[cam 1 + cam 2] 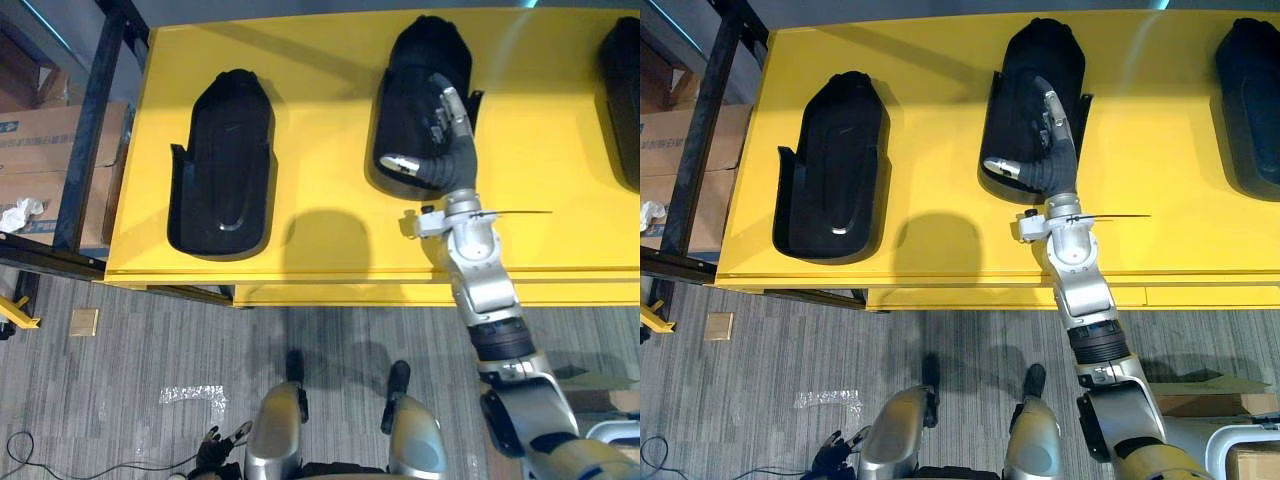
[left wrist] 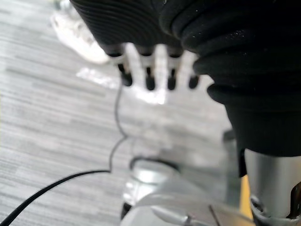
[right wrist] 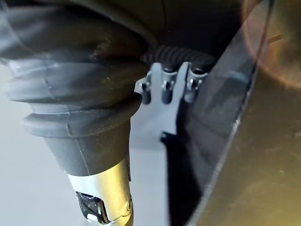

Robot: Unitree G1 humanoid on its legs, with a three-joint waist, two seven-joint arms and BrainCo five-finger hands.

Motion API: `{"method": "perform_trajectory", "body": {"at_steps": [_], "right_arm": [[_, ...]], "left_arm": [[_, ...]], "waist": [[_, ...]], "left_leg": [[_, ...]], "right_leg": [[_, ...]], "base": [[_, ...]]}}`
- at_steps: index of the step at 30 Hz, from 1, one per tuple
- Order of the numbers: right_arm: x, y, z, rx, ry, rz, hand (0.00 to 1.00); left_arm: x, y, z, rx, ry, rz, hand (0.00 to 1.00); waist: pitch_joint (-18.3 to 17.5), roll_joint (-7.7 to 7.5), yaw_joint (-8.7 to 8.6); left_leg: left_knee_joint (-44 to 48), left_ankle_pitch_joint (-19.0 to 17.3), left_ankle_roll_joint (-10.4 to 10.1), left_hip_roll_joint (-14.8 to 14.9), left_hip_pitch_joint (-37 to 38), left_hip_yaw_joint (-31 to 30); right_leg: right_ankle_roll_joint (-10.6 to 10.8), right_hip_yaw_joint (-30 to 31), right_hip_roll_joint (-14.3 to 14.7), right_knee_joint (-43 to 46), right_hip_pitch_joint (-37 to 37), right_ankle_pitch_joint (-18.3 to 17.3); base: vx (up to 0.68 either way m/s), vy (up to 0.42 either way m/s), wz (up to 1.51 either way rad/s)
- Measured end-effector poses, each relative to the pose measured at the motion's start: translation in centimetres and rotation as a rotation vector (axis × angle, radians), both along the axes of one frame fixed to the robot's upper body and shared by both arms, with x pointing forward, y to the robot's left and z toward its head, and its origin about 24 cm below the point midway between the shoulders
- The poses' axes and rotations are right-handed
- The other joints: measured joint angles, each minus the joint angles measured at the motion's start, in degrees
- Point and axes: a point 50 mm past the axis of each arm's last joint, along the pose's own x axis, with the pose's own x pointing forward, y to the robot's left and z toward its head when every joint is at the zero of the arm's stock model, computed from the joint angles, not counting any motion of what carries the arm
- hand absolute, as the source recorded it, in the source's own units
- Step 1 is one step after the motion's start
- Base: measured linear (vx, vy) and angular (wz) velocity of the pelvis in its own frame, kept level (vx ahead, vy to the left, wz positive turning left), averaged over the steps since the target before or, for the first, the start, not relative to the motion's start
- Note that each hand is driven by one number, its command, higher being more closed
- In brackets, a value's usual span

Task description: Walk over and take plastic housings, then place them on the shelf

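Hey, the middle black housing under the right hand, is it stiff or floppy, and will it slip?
Probably stiff: the middle housing holds its moulded shape under the right hand. Likely light, since it looks like a thin shell. Its glossy surface may slip when gripped.

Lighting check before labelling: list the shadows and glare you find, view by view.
Left eye view: the left plastic housing and the middle plastic housing, under the right hand, cast short dark shadows on the yellow table along their near ends; a pale glare streak crosses its far edge. Right wrist view: an orange flare glows over dark plastic.
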Motion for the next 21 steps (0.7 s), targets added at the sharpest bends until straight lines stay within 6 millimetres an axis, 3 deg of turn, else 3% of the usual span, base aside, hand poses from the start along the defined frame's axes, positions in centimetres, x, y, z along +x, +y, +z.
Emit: {"method": "perform_trajectory", "body": {"at_steps": [16,21], "right_arm": [[0.5,-0.8,-0.1,-0.136,-0.010,-0.153,0.00],[-0.1,-1.2,1.2,-0.197,-0.132,-0.152,0.00]], "left_arm": [[0.1,0.0,0.0,0.002,-0.001,-0.006,0.00],[0.1,0.1,0.1,0.008,-0.003,-0.010,0.00]], "waist": [[0.0,-0.06,0.53],[-0.1,-0.10,0.60]], "left_leg": [[-1.6,1.7,-0.2,0.1,0.1,-1.0],[-1.7,1.7,-0.3,0.2,0.2,-1.0]], "right_leg": [[0.0,-1.0,0.0,0.4,0.0,0.0],[0.0,-1.1,0.1,0.3,0.0,0.0]], "base": [[0.00,-0.006,0.02],[0.00,0.000,0.00]]}}
